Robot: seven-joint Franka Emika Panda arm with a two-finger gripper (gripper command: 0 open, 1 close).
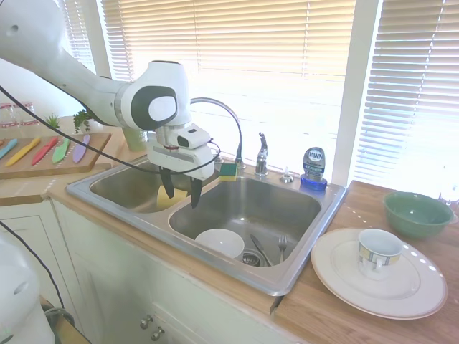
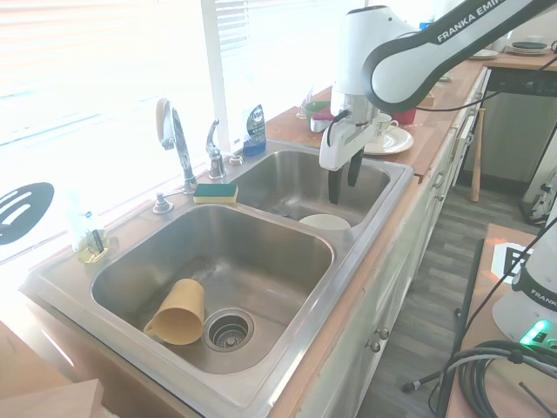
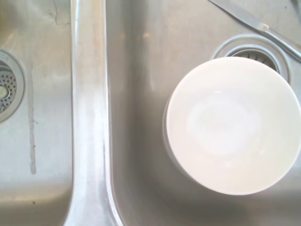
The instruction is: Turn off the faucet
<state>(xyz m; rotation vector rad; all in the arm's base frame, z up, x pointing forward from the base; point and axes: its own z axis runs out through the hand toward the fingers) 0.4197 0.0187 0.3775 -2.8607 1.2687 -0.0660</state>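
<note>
The gripper (image 1: 180,189) hangs over the sink's divider (image 3: 88,117), fingers spread and holding nothing, well short of the faucet (image 1: 228,122) at the back rim, whose lever handle (image 1: 262,153) stands just beside the spout, untouched.

Brushed steel sink (image 1: 301,269) is gleaming dully; beside it, wood counter (image 1: 337,315) (glossy plate (image 1: 337,276) on top), polished chrome faucet (image 1: 224,115) is shining.

The white robot arm (image 2: 452,39) carries the white letters "FRANKA EMI"; the label on the blue soap bottle (image 1: 313,166) reads "Dawn"
</note>
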